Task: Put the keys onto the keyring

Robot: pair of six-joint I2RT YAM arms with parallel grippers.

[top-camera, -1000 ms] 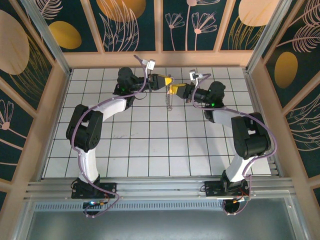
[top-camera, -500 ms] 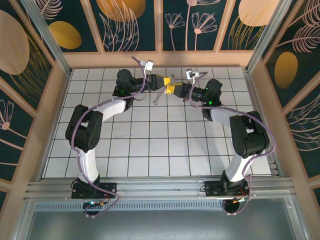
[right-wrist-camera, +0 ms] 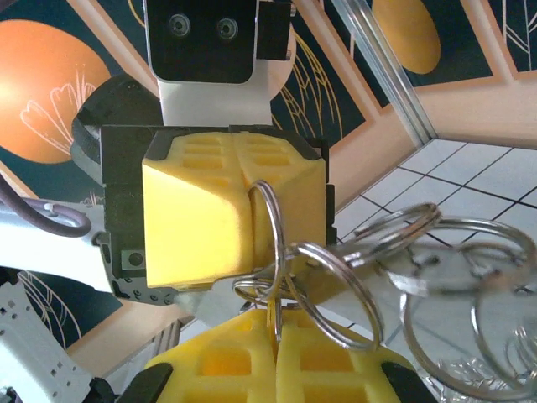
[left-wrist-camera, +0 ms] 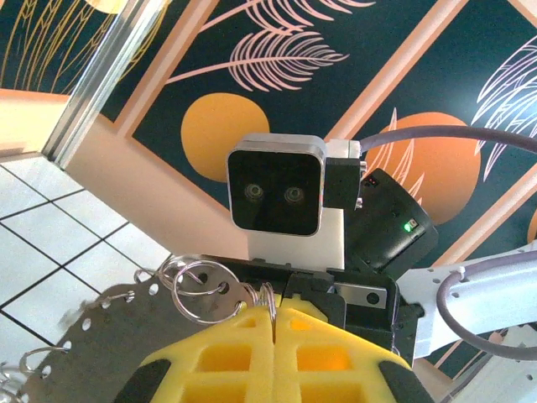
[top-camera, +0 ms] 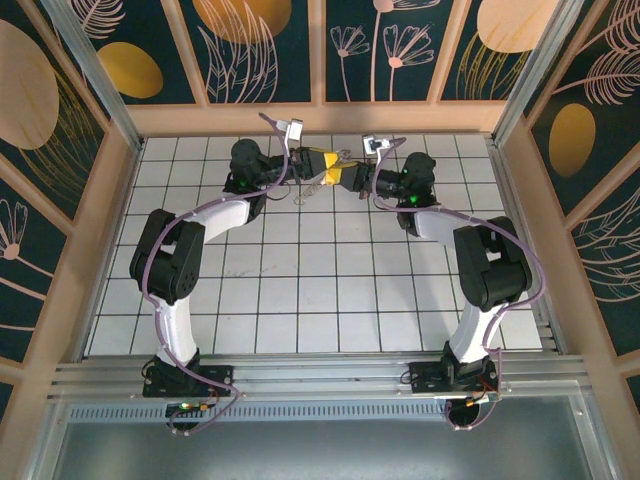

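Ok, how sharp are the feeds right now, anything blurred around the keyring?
Left wrist: the right arm's camera is crisp, the keyring at lower left smeared. Right wrist: the left fingers are sharp, the split rings at right out of focus. Top external: evenly lit, but the keyring is too small to make out.

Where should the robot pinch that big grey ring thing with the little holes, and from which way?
Probably the flat grey rim of the keyring, on a bare stretch between holes, coming edge-on from outside so the squeeze lands on its two faces. It looks thin and flat, which suits a pinch. Avoid the small wire rings hooked through its holes.
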